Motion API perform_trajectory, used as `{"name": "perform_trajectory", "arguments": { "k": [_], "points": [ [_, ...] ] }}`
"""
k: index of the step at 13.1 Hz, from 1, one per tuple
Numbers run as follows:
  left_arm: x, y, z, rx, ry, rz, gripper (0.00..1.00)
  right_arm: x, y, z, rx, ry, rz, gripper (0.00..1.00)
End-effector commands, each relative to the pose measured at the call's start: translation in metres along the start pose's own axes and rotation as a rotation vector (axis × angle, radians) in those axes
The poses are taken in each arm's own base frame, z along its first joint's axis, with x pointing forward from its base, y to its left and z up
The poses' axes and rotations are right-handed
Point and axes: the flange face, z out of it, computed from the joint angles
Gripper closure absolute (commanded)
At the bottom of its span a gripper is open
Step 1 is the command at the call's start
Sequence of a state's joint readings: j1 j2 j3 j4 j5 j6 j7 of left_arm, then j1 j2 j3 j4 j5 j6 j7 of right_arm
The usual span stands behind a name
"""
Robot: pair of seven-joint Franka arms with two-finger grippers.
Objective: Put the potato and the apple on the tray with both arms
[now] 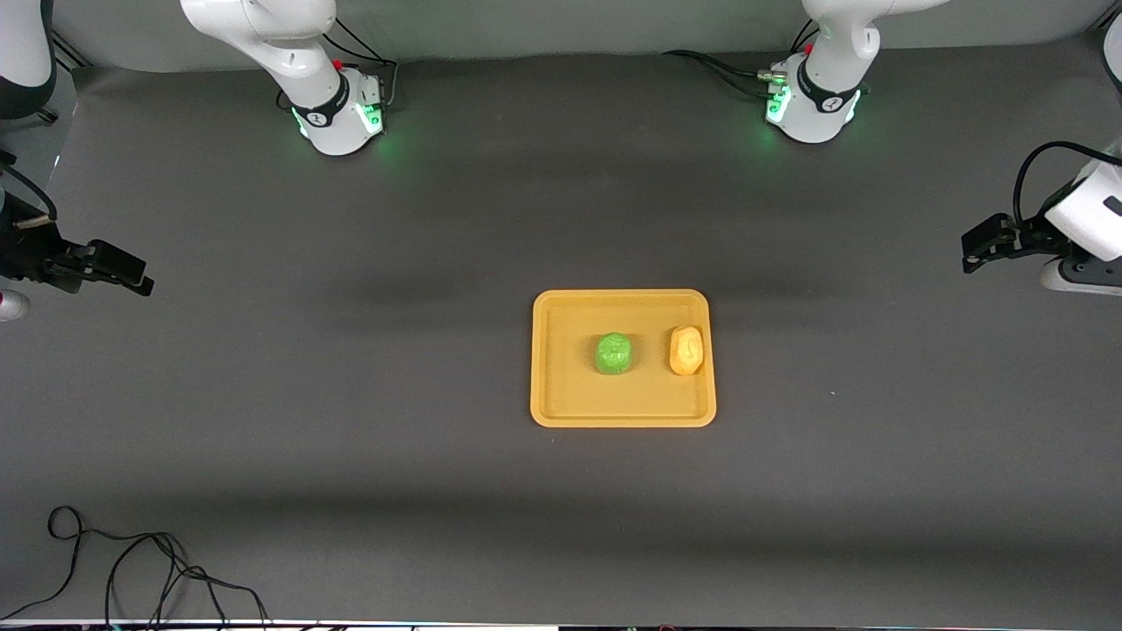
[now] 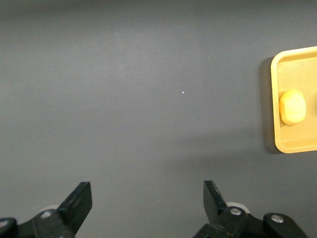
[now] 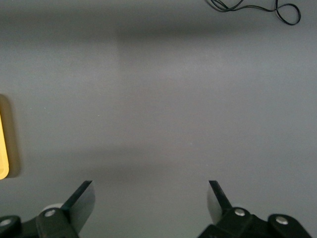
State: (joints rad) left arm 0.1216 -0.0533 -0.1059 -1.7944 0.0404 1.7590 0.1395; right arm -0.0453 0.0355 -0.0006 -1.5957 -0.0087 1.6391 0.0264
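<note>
Two items on tray: both the apple (image 1: 615, 353) and the potato (image 1: 686, 350) are seen resting inside the tray (image 1: 561, 412), so the placing appears to be done.
Apple position: set near the tray's middle, well clear of the rim, where it is unlikely to roll off.
Potato position: laid beside the apple, toward the left arm's end of the tray and close to that rim; the two are apart, not touching.
Left gripper (image 2: 146, 198): fingers are spread wide with nothing between them; it is held over bare table at the left arm's end, well apart from the tray, judged to be parked.
Right gripper (image 3: 148, 196): fingers likewise spread and empty, held over bare table at the right arm's end, waiting.
Loose cable (image 1: 131, 570): left lying on the table nearer the front camera, clear of the tray.
</note>
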Motion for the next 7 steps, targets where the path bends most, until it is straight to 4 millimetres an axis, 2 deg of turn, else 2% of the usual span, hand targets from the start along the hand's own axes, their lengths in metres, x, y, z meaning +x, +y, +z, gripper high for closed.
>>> {"name": "perform_trajectory", "arguments": {
  "k": [1, 5, 7],
  "points": [
    [-0.0022, 0.0018, -0.0035, -0.008, -0.011, 0.016, 0.0, -0.0078, 0.003, -0.006, 0.016, 0.015, -0.045, 0.0],
    [0.0018, 0.0073, 0.0043, -0.01, -0.017, 0.026, 0.0, -0.0088, 0.0003, -0.0059, 0.018, 0.007, -0.04, 0.0],
    [0.0049, 0.0034, 0.0048, -0.009, -0.007, 0.021, 0.0, -0.009, 0.0001, -0.0058, 0.019, 0.006, -0.045, 0.0]
  ]
}}
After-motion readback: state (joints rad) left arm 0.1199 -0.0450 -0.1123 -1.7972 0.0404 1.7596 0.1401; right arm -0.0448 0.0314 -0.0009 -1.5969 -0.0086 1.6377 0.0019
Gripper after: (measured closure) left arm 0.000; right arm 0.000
